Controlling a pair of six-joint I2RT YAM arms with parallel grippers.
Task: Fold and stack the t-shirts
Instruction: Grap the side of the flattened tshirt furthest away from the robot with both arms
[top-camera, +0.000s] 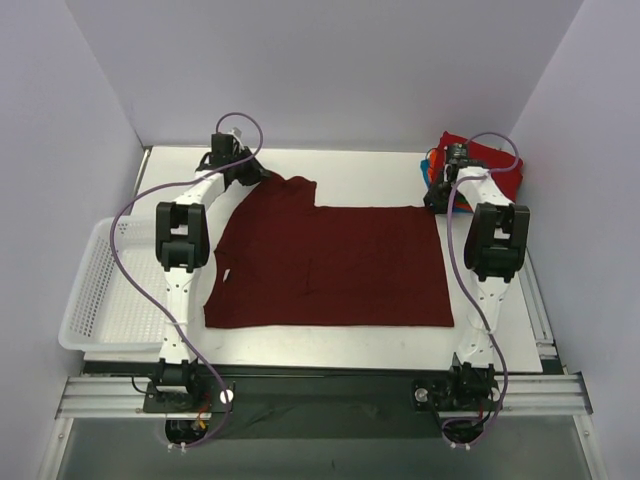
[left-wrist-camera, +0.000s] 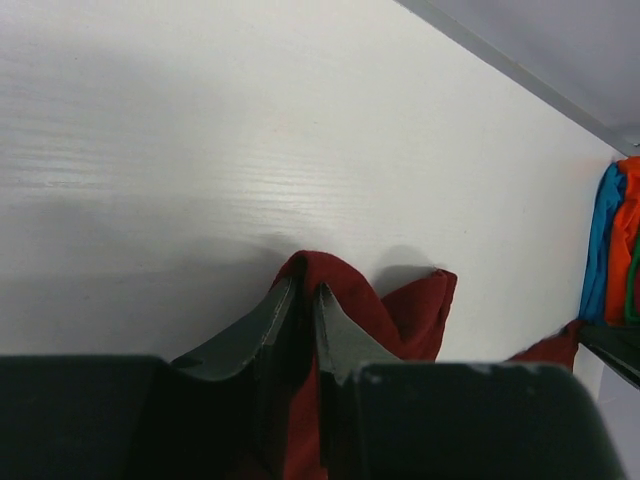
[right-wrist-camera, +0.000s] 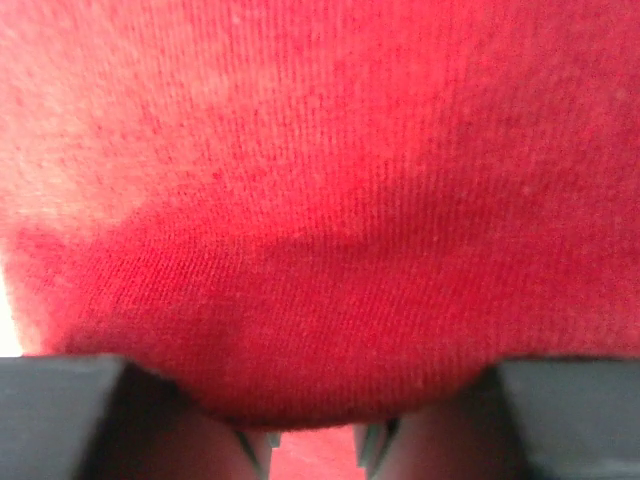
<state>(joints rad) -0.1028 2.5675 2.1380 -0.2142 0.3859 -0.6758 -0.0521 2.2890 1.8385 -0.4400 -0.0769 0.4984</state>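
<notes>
While spread flat across the table, maroon shirt with near hem just short of the front edge; bare white strip along the far edge. Bunched far-left sleeve clamped in the left gripper. At the far-right corner, right gripper (wrist view filled with red cloth; fingers apart or together, cannot tell). Far right: folded stack, red uppermost, blue and orange edges showing. Against the left edge, white mesh basket.
</notes>
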